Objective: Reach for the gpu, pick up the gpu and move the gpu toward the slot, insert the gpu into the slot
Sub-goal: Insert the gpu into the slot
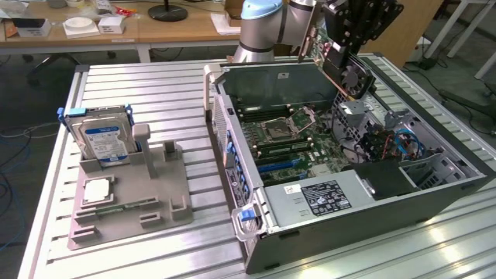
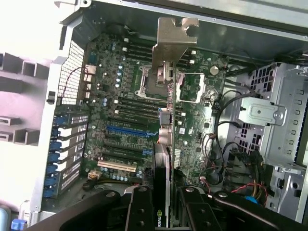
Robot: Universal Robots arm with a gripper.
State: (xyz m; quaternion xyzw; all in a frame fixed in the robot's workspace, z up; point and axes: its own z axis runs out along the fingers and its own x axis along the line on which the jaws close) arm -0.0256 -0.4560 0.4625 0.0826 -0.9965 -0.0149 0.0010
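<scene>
The gripper [image 2: 163, 209] has its jaws clenched on the gpu [image 2: 166, 144], seen edge-on. The card's long axis runs away from the wrist, with the metal bracket end farthest. It hangs above the open computer case [image 1: 349, 232], clear of the blue slot [image 2: 127, 130] on the motherboard [image 2: 202, 91] inside. Toward the bench's [image 1: 434, 256] edge on the exterior view's left, a grey holder [image 1: 166, 197] carries an upright hard drive [image 1: 104, 139] and a chip [image 1: 99, 190].

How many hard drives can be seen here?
1. The hard drive stands upright in the grey holder at the exterior view's left, outside the open computer case. Others may be hidden inside it.
</scene>
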